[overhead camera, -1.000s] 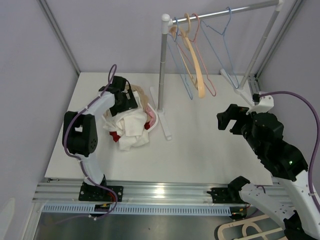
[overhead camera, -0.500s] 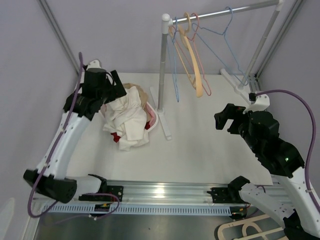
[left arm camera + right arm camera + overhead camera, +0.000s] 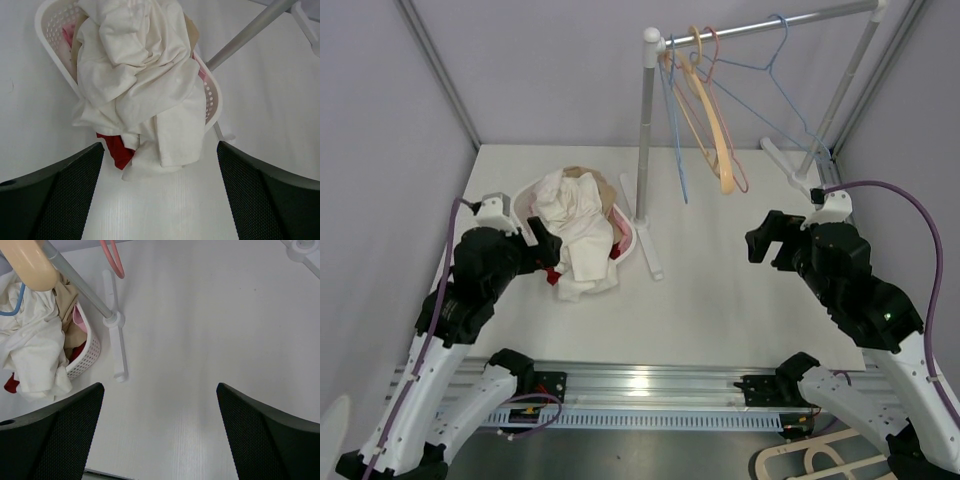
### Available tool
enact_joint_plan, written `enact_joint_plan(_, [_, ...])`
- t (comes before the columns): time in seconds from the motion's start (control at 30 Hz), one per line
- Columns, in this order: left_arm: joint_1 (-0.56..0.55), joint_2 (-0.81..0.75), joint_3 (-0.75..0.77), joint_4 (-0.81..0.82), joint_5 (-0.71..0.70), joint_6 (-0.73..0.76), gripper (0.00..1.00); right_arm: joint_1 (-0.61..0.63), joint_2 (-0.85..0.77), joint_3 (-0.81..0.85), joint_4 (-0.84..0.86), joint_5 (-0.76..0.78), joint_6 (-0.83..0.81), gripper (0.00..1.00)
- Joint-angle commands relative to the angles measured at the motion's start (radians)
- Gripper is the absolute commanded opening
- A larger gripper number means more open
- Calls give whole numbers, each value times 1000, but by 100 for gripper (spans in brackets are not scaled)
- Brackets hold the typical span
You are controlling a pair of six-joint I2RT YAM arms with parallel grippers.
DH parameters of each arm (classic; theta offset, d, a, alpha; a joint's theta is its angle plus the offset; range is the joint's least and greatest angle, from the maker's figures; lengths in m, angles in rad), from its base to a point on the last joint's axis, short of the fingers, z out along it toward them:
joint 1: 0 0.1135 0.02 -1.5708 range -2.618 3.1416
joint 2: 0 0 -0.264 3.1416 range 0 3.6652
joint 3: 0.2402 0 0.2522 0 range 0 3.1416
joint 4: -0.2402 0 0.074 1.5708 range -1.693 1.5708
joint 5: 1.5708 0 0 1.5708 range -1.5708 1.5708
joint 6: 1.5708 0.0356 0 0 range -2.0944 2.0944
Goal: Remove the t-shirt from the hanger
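Hovering over the desk's left edge, the left gripper [image 3: 544, 247] had its fingers [image 3: 50, 200] spread wide with nothing between them. The right gripper [image 3: 767, 236] hung near the right edge, equally wide and empty in its wrist view. The white t-shirt [image 3: 576, 222] lay crumpled on top of the white basket [image 3: 50, 30] toward the far-left corner, spilling over the basket's near rim onto the desk [image 3: 720, 300], with a red garment [image 3: 116, 148] showing beneath it. The hangers [image 3: 712, 135] hung bare from the rack [image 3: 645, 130] along the far edge.
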Motion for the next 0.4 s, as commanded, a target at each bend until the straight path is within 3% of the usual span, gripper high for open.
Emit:
enact_joint_plan(0.0, [-6,-91,-32,31,5,50,100,4,-4,10,-7,-29,2,99])
enact_joint_plan(0.37, [-6,-117,-41,3,-17,75,99,4,17,6,-7,-28,20,100])
